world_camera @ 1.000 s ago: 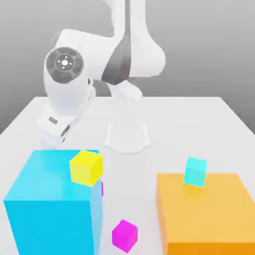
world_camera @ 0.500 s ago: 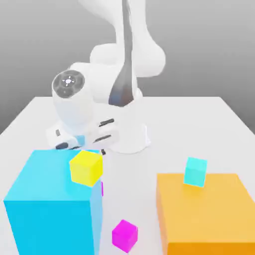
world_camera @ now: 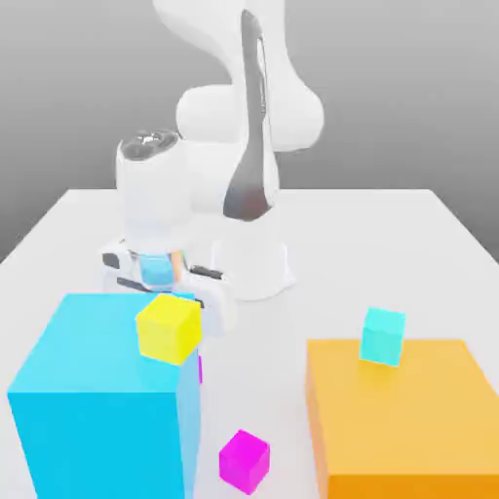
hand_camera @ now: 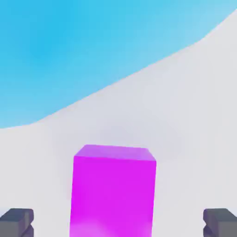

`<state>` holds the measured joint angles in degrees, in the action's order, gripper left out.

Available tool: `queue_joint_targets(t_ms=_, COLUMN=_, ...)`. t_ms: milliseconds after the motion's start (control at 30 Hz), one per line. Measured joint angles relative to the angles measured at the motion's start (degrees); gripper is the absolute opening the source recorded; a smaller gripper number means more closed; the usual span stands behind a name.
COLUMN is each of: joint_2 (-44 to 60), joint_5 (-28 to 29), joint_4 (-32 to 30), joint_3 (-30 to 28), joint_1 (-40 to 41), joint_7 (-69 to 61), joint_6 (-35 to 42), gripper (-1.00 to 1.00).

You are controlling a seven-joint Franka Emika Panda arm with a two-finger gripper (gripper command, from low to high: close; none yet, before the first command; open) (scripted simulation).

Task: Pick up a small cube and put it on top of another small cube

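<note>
While the gripper (hand_camera: 118,224) stands released, the small magenta cube (hand_camera: 114,190) lies centred between its fingertips (hand_camera: 17,221), untouched.

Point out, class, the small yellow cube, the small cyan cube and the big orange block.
small yellow cube (world_camera: 169,328), exterior view, middle of its front face.
small cyan cube (world_camera: 382,336), exterior view, middle of its front face.
big orange block (world_camera: 409,434), exterior view, bare front part.

Small magenta cube (world_camera: 244,459) — plain, upright, resting flat on the white table (world_camera: 263,390), near edge, between the two big blocks.
</note>
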<state>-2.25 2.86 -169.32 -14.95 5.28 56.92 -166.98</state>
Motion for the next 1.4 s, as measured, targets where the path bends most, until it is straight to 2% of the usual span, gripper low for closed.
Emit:
queue_joint_targets(t_ms=100, joint_2=4.47, joint_5=-4.78, joint_4=0.76, joint_3=1.66, joint_1=-0.01, joint_7=-2.58, joint_6=-3.89, gripper=0.00)
queue_joint_targets(t_ms=200, joint_2=9.26, joint_5=-10.52, joint_4=1.65, joint_3=6.96, joint_1=3.84, joint_7=-6.57, joint_6=-7.83, gripper=0.00)
queue_joint_targets(t_ms=300, joint_2=14.00, joint_5=-12.38, joint_4=2.33, joint_3=12.93, joint_1=9.51, joint_7=-8.20, joint_6=-11.86, gripper=0.00)
queue_joint_targets(t_ms=333, joint_2=15.22, joint_5=-12.41, joint_4=2.47, joint_3=14.25, joint_1=10.91, joint_7=-8.38, joint_6=-12.89, gripper=-1.00)
queue_joint_targets(t_ms=600, joint_2=14.32, joint_5=-12.00, joint_4=2.38, joint_3=13.63, joint_1=10.30, joint_7=-7.93, joint_6=-12.14, gripper=-1.00)
queue_joint_targets(t_ms=767, joint_2=6.86, joint_5=-5.29, joint_4=1.18, joint_3=8.16, joint_1=6.51, joint_7=-2.83, joint_6=-5.97, gripper=-1.00)
queue_joint_targets(t_ms=967, joint_2=-1.09, joint_5=-0.64, joint_4=-0.08, joint_3=6.92, joint_1=7.82, joint_7=-2.01, joint_6=1.79, gripper=-1.00)
queue_joint_targets(t_ms=1100, joint_2=2.09, joint_5=1.07, joint_4=6.31, joint_3=3.62, joint_1=11.65, joint_7=-15.22, joint_6=8.84, gripper=-1.00)
queue_joint_targets(t_ms=1267, joint_2=7.20, joint_5=6.98, joint_4=16.36, joint_3=0.21, joint_1=18.51, joint_7=-30.84, joint_6=17.47, gripper=-1.00)
queue_joint_targets(t_ms=1400, joint_2=7.91, joint_5=10.94, joint_4=24.63, joint_3=-1.72, joint_1=20.33, joint_7=-33.44, joint_6=22.59, gripper=-1.00)
